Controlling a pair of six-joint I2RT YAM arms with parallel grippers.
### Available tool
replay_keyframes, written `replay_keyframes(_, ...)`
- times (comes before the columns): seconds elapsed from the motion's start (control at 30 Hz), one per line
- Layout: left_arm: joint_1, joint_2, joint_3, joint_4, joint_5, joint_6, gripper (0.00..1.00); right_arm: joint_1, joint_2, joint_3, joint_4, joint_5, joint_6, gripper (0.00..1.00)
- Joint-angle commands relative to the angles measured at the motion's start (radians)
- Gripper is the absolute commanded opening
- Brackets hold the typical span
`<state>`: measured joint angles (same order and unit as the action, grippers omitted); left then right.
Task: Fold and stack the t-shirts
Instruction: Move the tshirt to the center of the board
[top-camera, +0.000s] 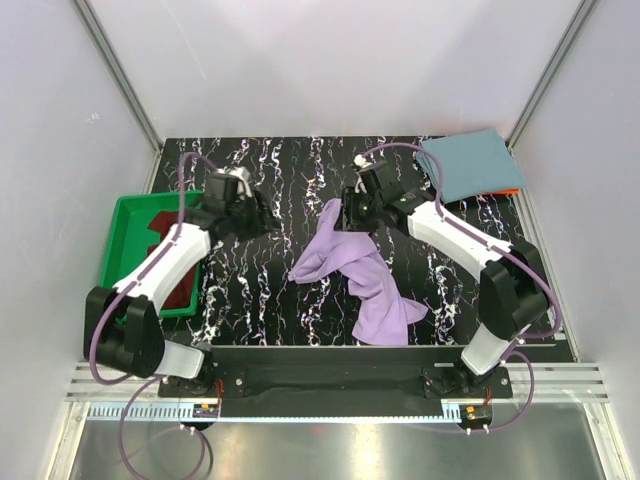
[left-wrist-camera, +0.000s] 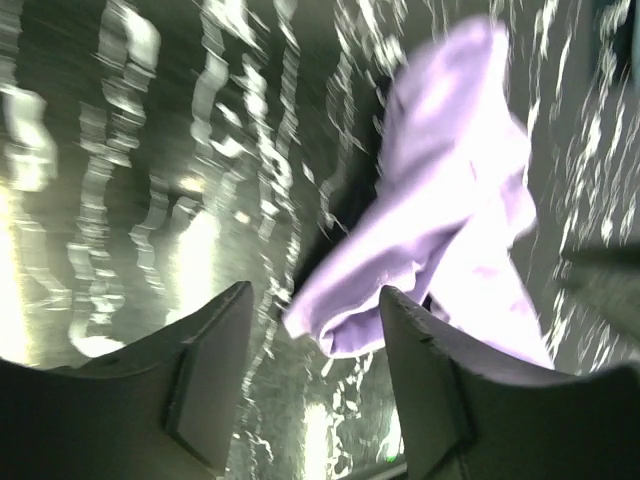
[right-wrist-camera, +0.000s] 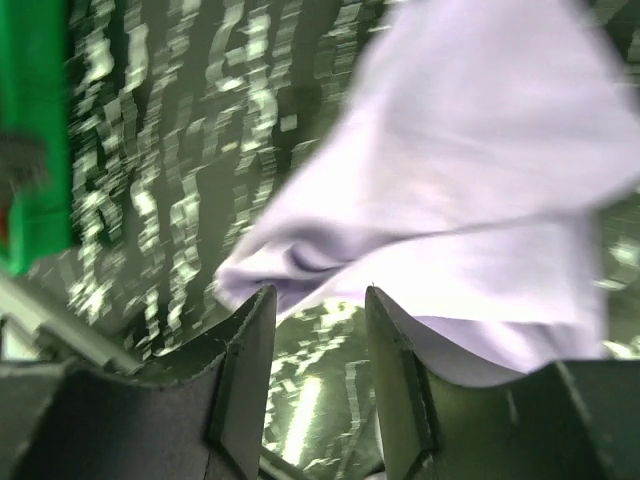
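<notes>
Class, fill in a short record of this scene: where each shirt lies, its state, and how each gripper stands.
lavender purple cloth t-shirt: crumpled, middle of black marbled table
dusty teal-blue cloth t-shirt: folded flat, far right corner
dark maroon cloth t-shirt: in green plastic tray, left side
left gripper: open, empty
right gripper: open, empty

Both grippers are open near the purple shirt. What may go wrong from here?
1. The lavender shirt lies bunched and twisted. The open left gripper and right gripper may pinch several layers at once, so the fold could come out crooked.
2. The right arm works close by the folded teal shirt; a wide swing might drag it out of shape.
</notes>
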<state>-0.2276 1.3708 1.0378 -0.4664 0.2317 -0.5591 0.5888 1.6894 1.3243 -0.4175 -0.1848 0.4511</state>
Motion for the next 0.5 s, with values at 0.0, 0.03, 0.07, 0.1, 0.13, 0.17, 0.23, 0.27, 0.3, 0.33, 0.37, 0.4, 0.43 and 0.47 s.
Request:
replay_keyframes(0.0,-0.099,0.052,0.004,0.106,-0.052,-0.019,0.60,-0.033,-0.066,-0.007,-0.047,0.125,-0.012,0.48)
replay_keyframes(0.03,-0.110,0.063,0.002,0.107,-0.070,-0.042,0.60,-0.041,-0.062,-0.010,-0.034,0.123,-0.014,0.47)
replay_keyframes(0.07,-0.118,0.071,-0.022,0.120,-0.074,-0.054,0.60,-0.044,-0.048,-0.014,-0.023,0.116,-0.025,0.46)
replay_keyframes(0.1,-0.125,0.071,-0.041,0.156,-0.066,-0.067,0.60,-0.046,-0.036,-0.017,-0.011,0.120,-0.035,0.46)
replay_keyframes(0.13,-0.128,0.070,-0.059,0.167,-0.065,-0.087,0.60,-0.046,-0.022,-0.014,-0.003,0.126,-0.043,0.46)
replay_keyframes(0.17,-0.131,0.070,-0.093,0.178,-0.069,-0.094,0.60,-0.046,0.010,-0.013,-0.006,0.123,-0.069,0.46)
replay_keyframes(0.23,-0.134,0.062,-0.122,0.189,-0.081,-0.101,0.61,-0.044,0.041,-0.014,0.020,0.050,-0.101,0.50)
replay_keyframes(0.27,-0.134,0.062,-0.130,0.186,-0.086,-0.101,0.61,-0.040,0.062,-0.013,0.023,0.024,-0.133,0.50)
replay_keyframes(0.3,-0.134,0.060,-0.140,0.172,-0.097,-0.101,0.60,-0.032,0.069,-0.011,0.028,0.010,-0.144,0.51)
replay_keyframes(0.33,-0.133,0.059,-0.145,0.163,-0.106,-0.104,0.60,-0.023,0.069,-0.013,0.040,-0.007,-0.158,0.52)
replay_keyframes(0.37,-0.131,0.059,-0.150,0.157,-0.115,-0.107,0.61,0.012,0.063,-0.016,0.049,-0.016,-0.190,0.52)
replay_keyframes(0.4,-0.115,0.056,-0.159,0.160,-0.101,-0.111,0.61,0.031,0.055,-0.020,0.062,-0.027,-0.210,0.53)
replay_keyframes(0.43,-0.101,0.056,-0.179,0.169,-0.085,-0.126,0.61,0.049,0.049,-0.034,0.089,-0.048,-0.232,0.54)
replay_keyframes(0.47,-0.086,0.054,-0.189,0.181,-0.065,-0.134,0.61,0.086,0.043,-0.039,0.101,-0.059,-0.280,0.55)
